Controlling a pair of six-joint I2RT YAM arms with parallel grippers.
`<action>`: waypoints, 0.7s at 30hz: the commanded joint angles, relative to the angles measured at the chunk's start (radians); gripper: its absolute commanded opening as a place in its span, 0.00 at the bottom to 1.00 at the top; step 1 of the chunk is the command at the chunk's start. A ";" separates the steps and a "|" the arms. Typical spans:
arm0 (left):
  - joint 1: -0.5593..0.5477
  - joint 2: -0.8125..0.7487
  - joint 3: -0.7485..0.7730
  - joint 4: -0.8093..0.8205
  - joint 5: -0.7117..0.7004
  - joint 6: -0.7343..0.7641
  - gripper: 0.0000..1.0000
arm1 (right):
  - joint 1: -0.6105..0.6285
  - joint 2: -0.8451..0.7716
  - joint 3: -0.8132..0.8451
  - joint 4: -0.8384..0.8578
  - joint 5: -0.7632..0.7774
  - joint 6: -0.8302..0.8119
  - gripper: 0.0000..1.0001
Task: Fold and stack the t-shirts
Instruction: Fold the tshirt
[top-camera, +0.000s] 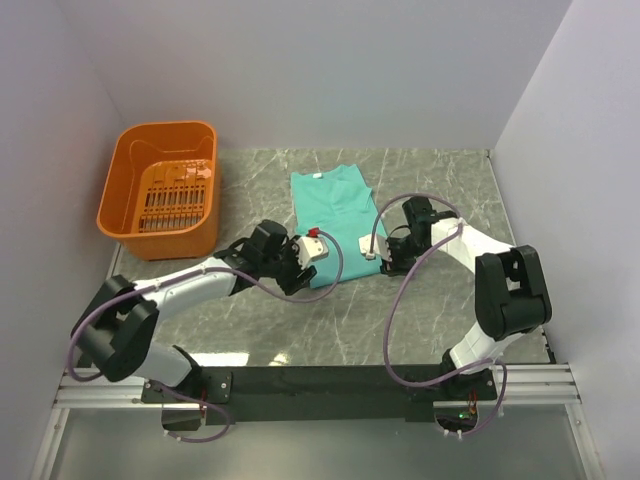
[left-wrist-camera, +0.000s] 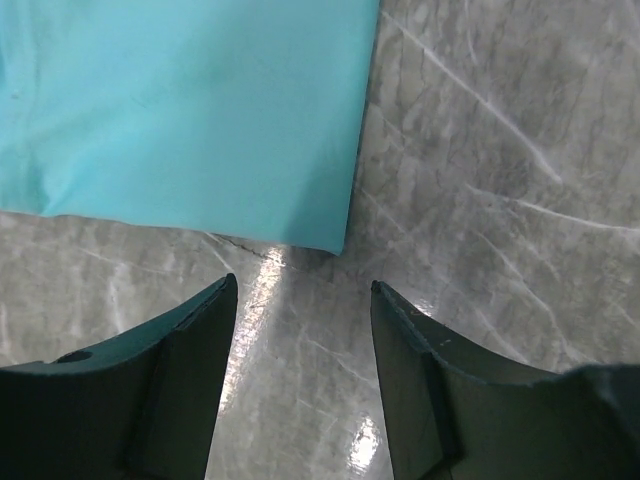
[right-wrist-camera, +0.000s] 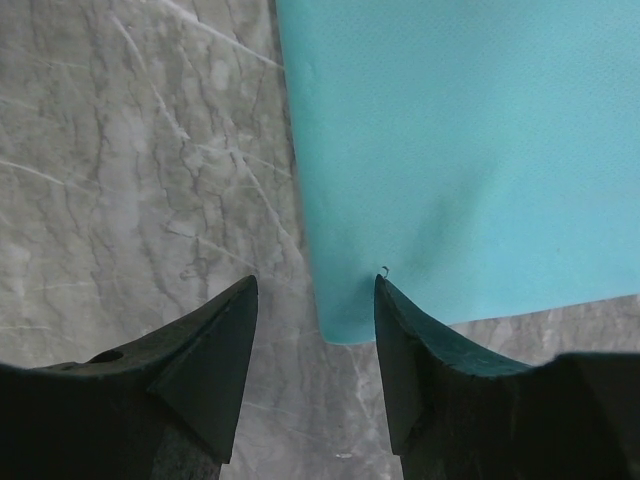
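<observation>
White arms (top-camera: 190, 280), black joints — lilac cables (top-camera: 387, 345), dark jaws

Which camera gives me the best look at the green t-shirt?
The top external view: it shows nearly the whole t-shirt lying flat on the table, with the white neck label at the far end. The left wrist view shows only one near corner, and the right wrist view shows the other.

Nothing readable is showing up anywhere, honestly. The teal t-shirt (top-camera: 330, 205) is carrying a small white neck label (top-camera: 316, 177), but it's coming through way too tiny to make out any lettering or numbers
</observation>
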 joint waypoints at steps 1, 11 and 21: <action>-0.016 0.045 0.047 0.053 0.026 0.031 0.61 | 0.004 0.000 0.004 0.006 0.023 -0.033 0.57; -0.109 0.194 0.099 0.105 -0.063 -0.004 0.61 | -0.028 -0.033 -0.007 -0.043 -0.020 -0.074 0.58; -0.134 0.229 0.096 0.144 -0.166 0.084 0.60 | -0.159 -0.049 0.045 -0.201 -0.138 -0.217 0.58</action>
